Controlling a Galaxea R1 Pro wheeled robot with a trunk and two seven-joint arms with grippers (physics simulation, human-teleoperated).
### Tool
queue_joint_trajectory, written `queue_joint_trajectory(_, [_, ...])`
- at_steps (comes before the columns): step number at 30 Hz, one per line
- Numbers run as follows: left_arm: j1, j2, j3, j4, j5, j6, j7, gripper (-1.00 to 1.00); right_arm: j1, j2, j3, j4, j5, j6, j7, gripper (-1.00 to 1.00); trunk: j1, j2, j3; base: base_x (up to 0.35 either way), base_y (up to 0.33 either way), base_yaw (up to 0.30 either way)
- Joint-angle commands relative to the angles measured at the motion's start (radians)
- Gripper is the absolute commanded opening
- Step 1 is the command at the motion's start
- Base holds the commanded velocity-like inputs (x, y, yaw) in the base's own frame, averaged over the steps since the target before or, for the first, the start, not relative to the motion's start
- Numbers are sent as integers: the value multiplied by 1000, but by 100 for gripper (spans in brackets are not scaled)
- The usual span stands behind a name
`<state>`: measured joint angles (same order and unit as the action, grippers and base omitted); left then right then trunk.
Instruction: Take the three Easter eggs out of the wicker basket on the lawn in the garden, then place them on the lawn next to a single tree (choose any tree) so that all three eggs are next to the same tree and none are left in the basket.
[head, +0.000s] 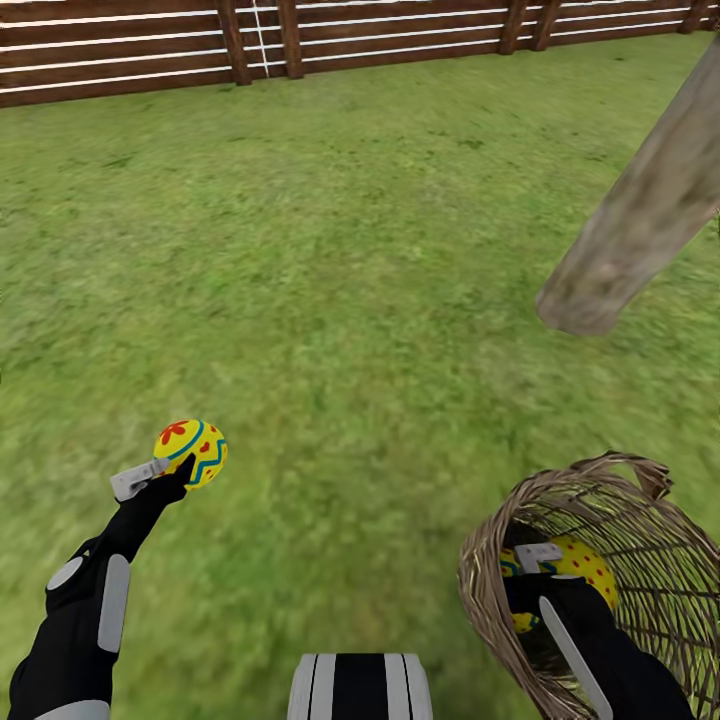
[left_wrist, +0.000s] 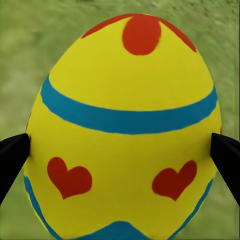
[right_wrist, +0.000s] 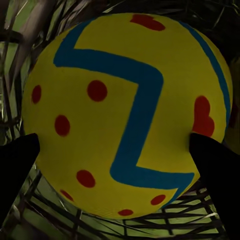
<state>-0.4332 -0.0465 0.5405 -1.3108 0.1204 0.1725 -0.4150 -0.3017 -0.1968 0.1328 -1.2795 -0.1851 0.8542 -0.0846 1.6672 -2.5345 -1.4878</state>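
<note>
Looking from the head cam, our left gripper carries an egg over the lawn, well apart from the tree; dropped here it'd land too far off. Left wrist: fingers pinch only that egg's flanks, so it could slip. Right wrist: right gripper straddles an egg in the basket, w/ grip unclear; lifting might tip the tilted basket.

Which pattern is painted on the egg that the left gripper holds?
The egg is yellow with red hearts, a red flower and blue bands, clearest in the left wrist view.
</note>
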Motion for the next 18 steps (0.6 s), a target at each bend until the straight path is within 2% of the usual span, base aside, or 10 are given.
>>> queue_joint_trajectory(1, [-1, -1, 3, -1, 10, 10, -6, -100, -1, -1, 3, -1, -10, 3, -9, -100, -1, 0, 3, 0, 0, 0])
queue_joint_trajectory(18, [-1, -1, -3, 36, 4, 12, -4, -100, -1, -3, 2, -1, -13, 6, -9, -100, -8, 4, 69, 0, 0, 0])
